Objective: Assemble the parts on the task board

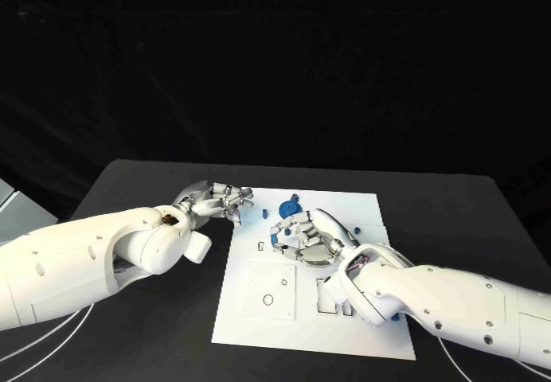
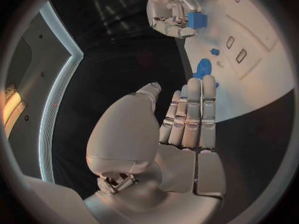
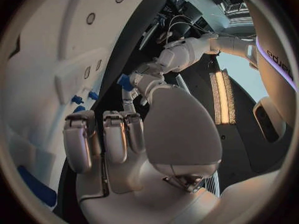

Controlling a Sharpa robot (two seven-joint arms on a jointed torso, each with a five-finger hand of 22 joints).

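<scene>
Currently right hand (image 1: 308, 237) pinches a blue part (image 2: 197, 20) over the board (image 1: 356, 318); left hand (image 1: 213, 199) is empty, fingers apart, at the board's left edge, near round part (image 1: 288, 208).

- In the head view the right hand (image 1: 308, 239) covers the middle of the task board (image 1: 345, 330), so whatever lies under its palm is hidden.
- A blue part (image 1: 288, 208) near the board's upper edge is partly masked by the right hand's fingers (image 1: 279, 230); its full shape cannot be read.
- The left hand (image 1: 212, 199) sits at the board's upper left corner, its fingertips touching nothing.
- In the right wrist view a blue piece (image 3: 36, 186) at the lower left is cut off by the circle's rim.
- In the left wrist view a blue part (image 2: 204, 67) is half hidden behind the left hand's fingertips (image 2: 201, 87).
</scene>
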